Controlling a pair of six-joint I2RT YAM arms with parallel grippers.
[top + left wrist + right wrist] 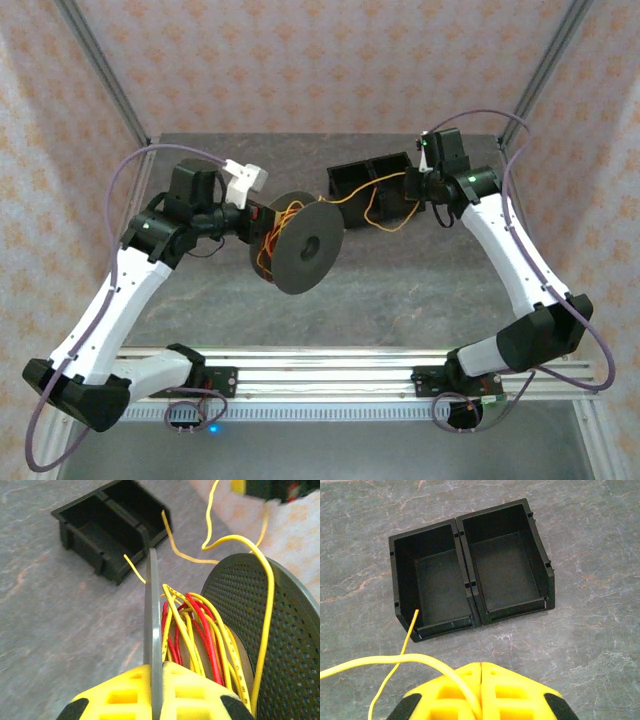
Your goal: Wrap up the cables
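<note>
Left gripper [152, 692] clamped on spool [280, 630] flange. Red, yellow cables [200, 630] wound on core. Right gripper [481, 692] pinched shut on one yellow strand. Beyond: two joined black bins [470, 565] on table [600, 630], floors bare.

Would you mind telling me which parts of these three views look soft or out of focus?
Left wrist: the left gripper clamping the spool flange is blurred, the top-right wall washed out, the cables sharp. Right wrist: right gripper soft, black bins crisp. Top external: evenly lit, shadows soft.
</note>
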